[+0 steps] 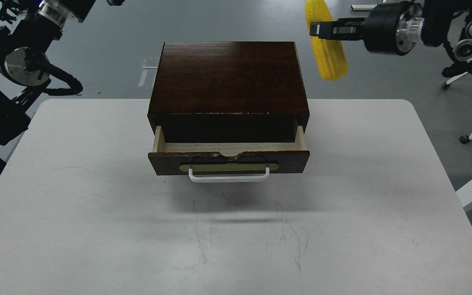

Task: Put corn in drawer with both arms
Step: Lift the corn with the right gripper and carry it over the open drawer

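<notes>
While right gripper (pixel 316 30) clamps bright yellow corn ear (pixel 327 49) high beside box, narrow open pale-sided drawer (pixel 228 148) risks missed drop; left gripper unseen.

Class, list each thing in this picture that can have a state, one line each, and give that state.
drawer: pulled partly open, nothing visible inside
corn: lifted, held roughly upright in the air
right claw: shut on the corn
left claw: out of view
wooden box: standing on the white table
</notes>
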Robot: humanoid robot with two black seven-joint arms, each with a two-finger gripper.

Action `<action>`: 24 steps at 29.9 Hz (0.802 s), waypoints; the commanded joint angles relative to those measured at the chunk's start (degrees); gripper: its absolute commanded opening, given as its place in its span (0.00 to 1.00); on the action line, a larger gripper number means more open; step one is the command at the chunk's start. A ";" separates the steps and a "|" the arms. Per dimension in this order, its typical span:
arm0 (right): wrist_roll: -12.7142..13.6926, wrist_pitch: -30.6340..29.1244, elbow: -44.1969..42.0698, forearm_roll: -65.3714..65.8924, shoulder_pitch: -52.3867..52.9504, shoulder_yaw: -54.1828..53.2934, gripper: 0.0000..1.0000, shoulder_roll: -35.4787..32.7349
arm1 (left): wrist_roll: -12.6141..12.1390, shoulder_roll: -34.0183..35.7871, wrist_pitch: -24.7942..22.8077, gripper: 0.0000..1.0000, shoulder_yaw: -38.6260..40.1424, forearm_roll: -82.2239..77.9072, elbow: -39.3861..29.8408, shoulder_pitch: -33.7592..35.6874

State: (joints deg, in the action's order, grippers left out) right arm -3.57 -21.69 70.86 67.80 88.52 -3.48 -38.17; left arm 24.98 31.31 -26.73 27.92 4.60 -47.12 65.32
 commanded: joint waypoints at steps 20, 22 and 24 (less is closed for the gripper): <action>-1.88 0.33 17.91 48.13 0.78 7.96 0.00 11.10 | 0.16 2.18 -0.87 0.98 0.73 0.05 -1.84 -0.02; -1.88 0.33 17.82 48.65 -0.01 8.14 0.00 11.36 | 0.25 2.62 -0.87 0.98 0.82 0.05 -1.84 -0.11; -1.97 0.33 17.82 48.65 -1.41 8.14 0.00 11.36 | 0.25 3.06 -0.96 0.98 0.73 0.05 -1.84 -0.20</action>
State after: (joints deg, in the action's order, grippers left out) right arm -5.51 -21.35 88.71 116.23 88.67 4.50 -26.95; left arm 25.20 33.79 -27.58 28.67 4.66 -48.96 65.23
